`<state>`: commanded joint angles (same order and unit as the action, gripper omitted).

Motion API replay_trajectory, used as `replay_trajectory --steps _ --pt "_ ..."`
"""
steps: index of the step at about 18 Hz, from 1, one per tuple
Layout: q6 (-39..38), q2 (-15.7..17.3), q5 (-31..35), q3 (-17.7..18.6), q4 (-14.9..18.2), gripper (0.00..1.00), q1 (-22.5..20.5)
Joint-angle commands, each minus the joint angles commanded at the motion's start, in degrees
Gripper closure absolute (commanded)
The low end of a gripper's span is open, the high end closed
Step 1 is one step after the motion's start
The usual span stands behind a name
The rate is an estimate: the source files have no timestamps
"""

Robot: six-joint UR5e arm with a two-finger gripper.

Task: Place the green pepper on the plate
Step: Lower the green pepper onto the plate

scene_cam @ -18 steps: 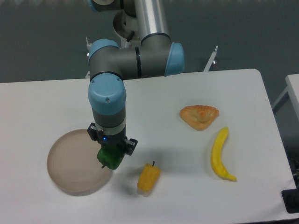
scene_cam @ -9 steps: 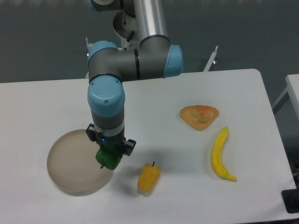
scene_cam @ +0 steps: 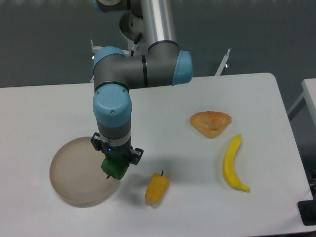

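The hand [scene_cam: 115, 165] pinches the green pepper [scene_cam: 114, 169] from above, holding it over the right edge of the plate [scene_cam: 74, 173] (lifted clear of the surface). The plate's middle lies to the left, away from the yellow pepper [scene_cam: 157, 187] on the bench [scene_cam: 197, 197].

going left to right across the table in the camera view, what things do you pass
Round beige-tan plate → glossy dark-green pepper held in the gripper over the plate's right edge → yellow pepper with a dark stem → orange triangular pastry → yellow banana.
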<state>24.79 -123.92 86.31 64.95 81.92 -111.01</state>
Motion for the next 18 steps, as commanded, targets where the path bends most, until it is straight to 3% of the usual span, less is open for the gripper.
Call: replay_trajectory --steps 14,18 --pt "-2.2 -4.7 -3.1 0.5 -0.3 0.51 5.0" --pt "-2.4 -5.6 -3.6 0.6 -2.5 0.51 5.2"
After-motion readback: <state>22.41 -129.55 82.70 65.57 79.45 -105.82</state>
